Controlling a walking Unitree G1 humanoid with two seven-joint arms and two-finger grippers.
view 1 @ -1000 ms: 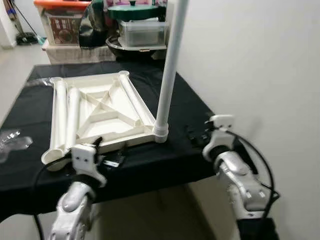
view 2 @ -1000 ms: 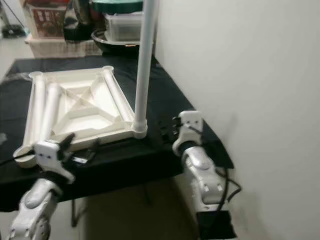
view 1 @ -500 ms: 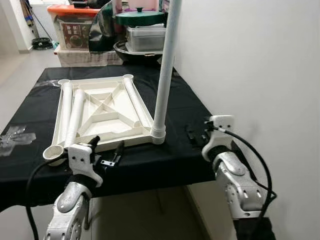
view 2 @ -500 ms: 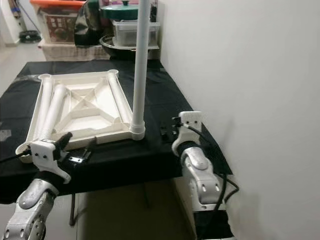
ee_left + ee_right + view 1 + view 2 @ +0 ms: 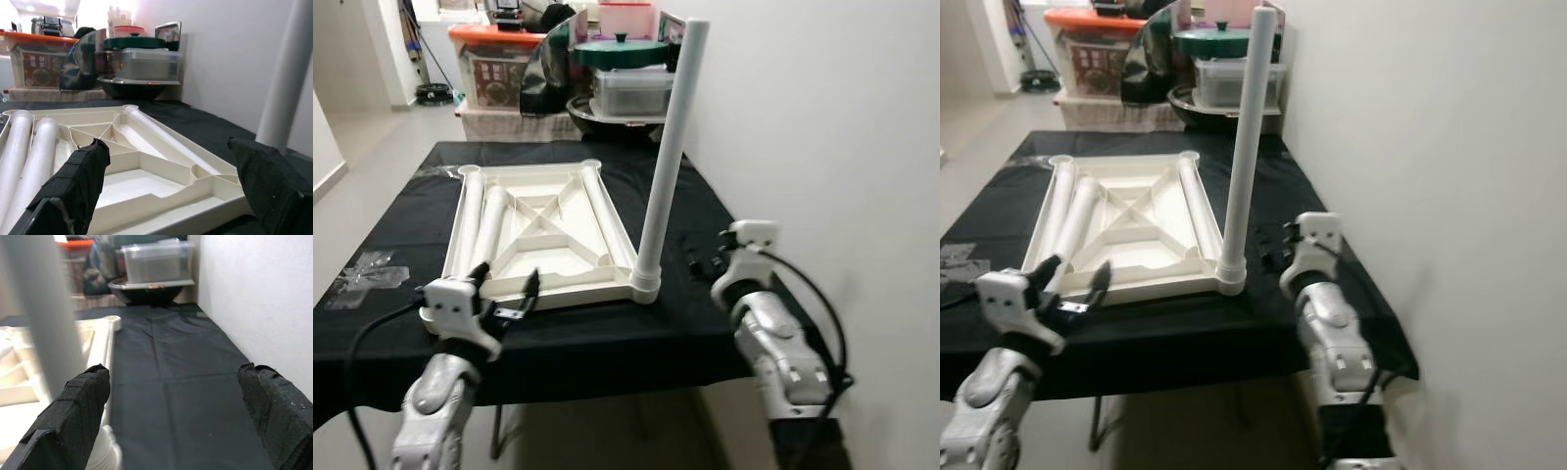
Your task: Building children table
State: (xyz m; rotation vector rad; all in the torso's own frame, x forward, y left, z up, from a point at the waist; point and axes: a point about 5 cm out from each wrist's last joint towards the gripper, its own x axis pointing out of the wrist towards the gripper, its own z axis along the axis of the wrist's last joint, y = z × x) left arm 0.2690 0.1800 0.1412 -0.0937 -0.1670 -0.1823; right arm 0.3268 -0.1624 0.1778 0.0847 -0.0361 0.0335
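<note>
Upside down on the black-draped table (image 5: 607,338) lies the white tabletop (image 5: 543,235), one leg (image 5: 668,157) standing upright in its near right corner socket, while the left gripper (image 5: 504,290) by its near edge and the right gripper (image 5: 705,262) beside the leg both have fingers spread apart.

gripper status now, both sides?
Left gripper: open, holding nothing, at the near edge of the upturned white plastic tabletop.
Right gripper: open, holding nothing.
</note>
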